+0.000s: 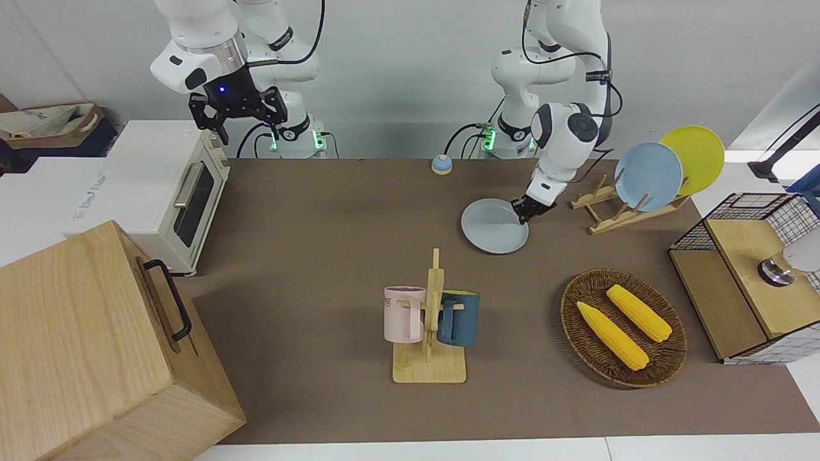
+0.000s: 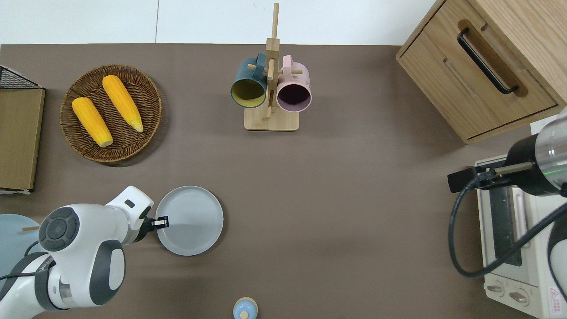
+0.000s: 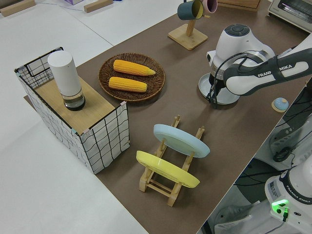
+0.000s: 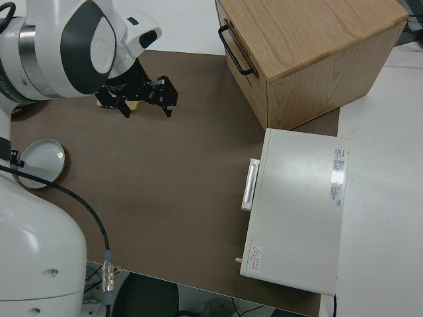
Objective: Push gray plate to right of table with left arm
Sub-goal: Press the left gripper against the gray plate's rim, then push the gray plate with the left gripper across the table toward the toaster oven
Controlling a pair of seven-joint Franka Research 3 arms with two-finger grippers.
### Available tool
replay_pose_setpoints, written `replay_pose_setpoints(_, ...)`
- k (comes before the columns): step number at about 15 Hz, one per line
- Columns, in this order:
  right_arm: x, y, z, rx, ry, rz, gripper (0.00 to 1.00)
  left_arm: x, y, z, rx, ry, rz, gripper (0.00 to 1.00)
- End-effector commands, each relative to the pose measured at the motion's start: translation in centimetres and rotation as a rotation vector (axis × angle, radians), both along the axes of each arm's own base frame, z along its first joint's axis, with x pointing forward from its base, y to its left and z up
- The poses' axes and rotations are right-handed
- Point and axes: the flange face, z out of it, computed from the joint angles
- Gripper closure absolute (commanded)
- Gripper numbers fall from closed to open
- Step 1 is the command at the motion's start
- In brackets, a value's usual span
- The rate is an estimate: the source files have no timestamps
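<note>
Bright, even light; soft shadows.

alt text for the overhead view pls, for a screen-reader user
The left gripper is down at the rim of the gray plate on the brown table, at the plate's edge toward the left arm's end. Farther from the robots are a wicker basket holding two corn cobs and a mug rack; the right arm is parked.

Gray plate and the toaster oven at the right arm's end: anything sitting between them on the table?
Nothing: the overhead view shows only bare brown table between the round pale gray plate and the white toaster oven.
</note>
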Motion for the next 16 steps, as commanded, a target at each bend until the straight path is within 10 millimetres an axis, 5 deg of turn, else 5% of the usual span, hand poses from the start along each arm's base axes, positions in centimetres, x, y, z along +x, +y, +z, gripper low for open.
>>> replay_pose_setpoints(1, -0.2, -0.2, 0.4, 0.009, 0.005, -0.005, 0.017, -0.9, -2.7, -1.7, -0.008, 0.019, 0.004, 1.00)
replay_pose_setpoints(6, -0.2, -0.2, 0.4, 0.009, 0.005, -0.006, 0.017, -1.6, -6.8, -2.7, -0.007, 0.007, 0.049, 1.00)
replay_pose_setpoints(16, -0.2, -0.2, 0.4, 0.009, 0.005, -0.006, 0.017, -3.0, -18.3, -3.3, -0.019, 0.016, 0.148, 1.00)
